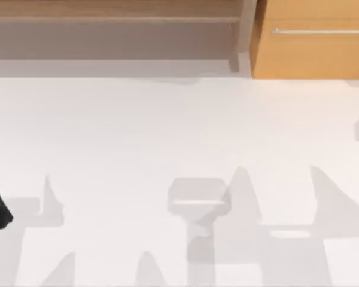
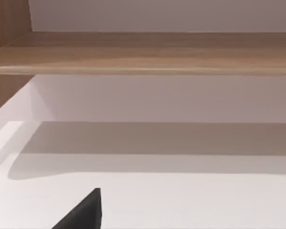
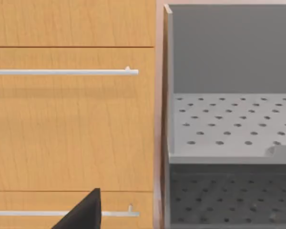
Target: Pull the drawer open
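The drawer [image 1: 311, 51] sits shut at the worktop's [image 1: 179, 137] far right, handle [image 1: 321, 31] untouched. Both grippers' jaws — cannot tell. Risk — the right arm catching another handle [image 3: 62, 213] in that stacked front.

Drawer [image 1: 311, 54] front orange-tan wood grain, handle [image 1: 320, 31] silver. Shelf [image 1: 113, 12] darker brown wood. Table [image 1: 167, 131] white. Rack [image 3: 229, 124] grey (dotted with holes). Finger [image 3: 83, 214] black.
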Robot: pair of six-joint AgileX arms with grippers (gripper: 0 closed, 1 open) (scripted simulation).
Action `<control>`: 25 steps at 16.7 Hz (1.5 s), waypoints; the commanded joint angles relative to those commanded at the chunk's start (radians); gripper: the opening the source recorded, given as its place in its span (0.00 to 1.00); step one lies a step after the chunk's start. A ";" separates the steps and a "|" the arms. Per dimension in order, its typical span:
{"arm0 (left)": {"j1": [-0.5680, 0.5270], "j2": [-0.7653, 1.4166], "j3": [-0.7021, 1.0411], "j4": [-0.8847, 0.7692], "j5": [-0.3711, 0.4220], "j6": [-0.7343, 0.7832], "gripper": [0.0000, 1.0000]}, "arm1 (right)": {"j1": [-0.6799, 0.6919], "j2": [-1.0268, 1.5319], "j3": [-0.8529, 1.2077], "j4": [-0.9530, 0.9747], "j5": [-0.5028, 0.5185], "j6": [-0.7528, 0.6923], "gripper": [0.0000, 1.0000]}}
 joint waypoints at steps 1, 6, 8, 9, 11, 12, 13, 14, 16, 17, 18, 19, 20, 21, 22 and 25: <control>0.000 0.000 0.000 0.000 0.000 0.000 1.00 | -0.002 0.005 0.003 0.003 -0.002 0.000 1.00; 0.000 0.000 0.000 0.000 0.000 0.000 1.00 | 0.004 0.003 -0.001 0.002 0.001 -0.001 1.00; 0.000 0.000 0.000 0.000 0.000 0.000 1.00 | 0.031 0.030 0.017 0.025 0.018 -0.034 1.00; 0.000 0.000 0.000 0.000 0.000 0.000 1.00 | 0.055 0.057 0.031 0.045 0.034 -0.066 1.00; 0.000 0.000 0.000 0.000 0.000 0.000 1.00 | 0.117 0.133 0.069 0.098 0.081 -0.161 1.00; 0.000 0.000 0.000 0.000 0.000 0.000 1.00 | 0.153 0.179 0.092 0.130 0.110 -0.224 1.00; 0.000 0.000 0.000 0.000 0.000 0.000 1.00 | 0.190 0.230 0.115 0.164 0.142 -0.298 1.00; 0.000 0.000 0.000 0.000 0.000 0.000 1.00 | 0.227 0.284 0.139 0.198 0.175 -0.381 1.00; 0.000 0.000 0.000 0.000 0.000 0.000 1.00 | 0.299 0.402 0.187 0.270 0.242 -0.567 1.00; 0.000 0.000 0.000 0.000 0.000 0.000 1.00 | 0.331 0.465 0.211 0.307 0.276 -0.668 1.00; 0.000 0.000 0.000 0.000 0.000 0.000 1.00 | 0.361 0.530 0.235 0.345 0.308 -0.772 1.00; 0.000 0.000 0.000 0.000 0.000 0.000 1.00 | 0.388 0.597 0.260 0.384 0.339 -0.876 1.00; 0.000 0.000 0.000 0.000 0.000 0.000 1.00 | 0.412 0.665 0.285 0.423 0.368 -0.979 1.00; 0.000 0.000 0.000 0.000 0.000 0.000 1.00 | 0.433 0.732 0.309 0.462 0.395 -1.078 1.00; 0.000 0.000 0.000 0.000 0.000 0.000 1.00 | 0.451 0.799 0.332 0.499 0.420 -1.172 1.00; 0.000 0.000 0.000 0.000 0.000 0.000 1.00 | 0.488 0.977 0.391 0.595 0.481 -1.401 1.00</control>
